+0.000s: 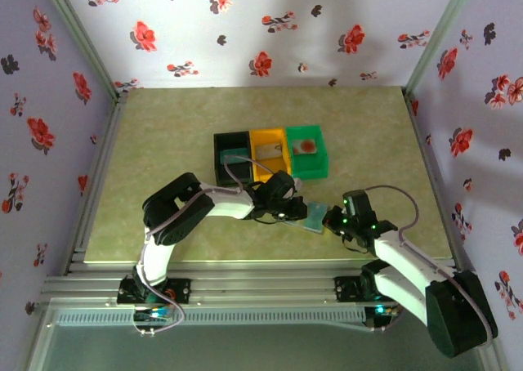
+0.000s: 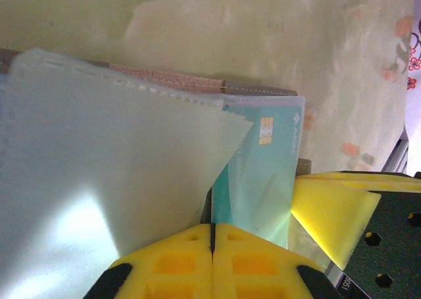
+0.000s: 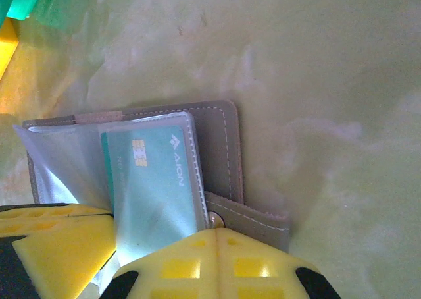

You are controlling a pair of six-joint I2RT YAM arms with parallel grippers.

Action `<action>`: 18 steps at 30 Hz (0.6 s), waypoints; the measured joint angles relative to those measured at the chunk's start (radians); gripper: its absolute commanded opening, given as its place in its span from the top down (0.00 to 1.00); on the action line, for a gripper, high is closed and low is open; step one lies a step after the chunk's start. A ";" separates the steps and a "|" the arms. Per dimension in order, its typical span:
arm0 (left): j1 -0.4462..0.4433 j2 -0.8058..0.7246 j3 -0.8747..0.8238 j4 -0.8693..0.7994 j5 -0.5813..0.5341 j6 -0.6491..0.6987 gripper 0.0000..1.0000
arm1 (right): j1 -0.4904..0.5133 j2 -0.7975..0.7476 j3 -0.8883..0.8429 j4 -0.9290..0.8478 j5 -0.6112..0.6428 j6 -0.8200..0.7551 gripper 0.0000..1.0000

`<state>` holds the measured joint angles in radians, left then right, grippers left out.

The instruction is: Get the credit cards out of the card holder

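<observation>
Card holder lies open on the table, near the front edge, just in front of the row of three bins and between the two grippers. Left gripper is at its left side. In the left wrist view the yellow pads are pressed together with no gap, and a clear plastic sleeve of the holder is pinched between them and lifted into a fold. Right gripper is at the holder's right side. In the right wrist view its pads also meet along a thin seam, clamped over the lower edge of the holder where the grey strap with a snap and the bottom of a sleeve run under them. Teal card, with a gold chip and white lettering, sits inside that clear sleeve against the grey stitched panel, its lower end close to the right pads. Black bin, orange bin and green bin stand touching side by side. A pale card with a red blot lies in the green bin. Something small lies in the orange bin, too small to identify.
</observation>
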<state>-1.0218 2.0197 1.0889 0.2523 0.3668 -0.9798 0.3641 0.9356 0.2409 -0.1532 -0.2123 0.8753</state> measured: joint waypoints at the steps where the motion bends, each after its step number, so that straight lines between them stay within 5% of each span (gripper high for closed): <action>1: 0.000 0.000 -0.003 0.006 0.000 0.000 1.00 | 0.000 0.000 0.000 0.000 0.000 0.000 1.00; 18: 0.001 -0.034 -0.111 0.162 0.000 0.000 1.00 | -0.003 0.000 0.000 0.004 -0.002 0.000 1.00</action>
<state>-1.0206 1.9862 0.9779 0.4145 0.3668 -0.9798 0.3614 0.9360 0.2409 -0.1493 -0.2138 0.8753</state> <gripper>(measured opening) 0.069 0.064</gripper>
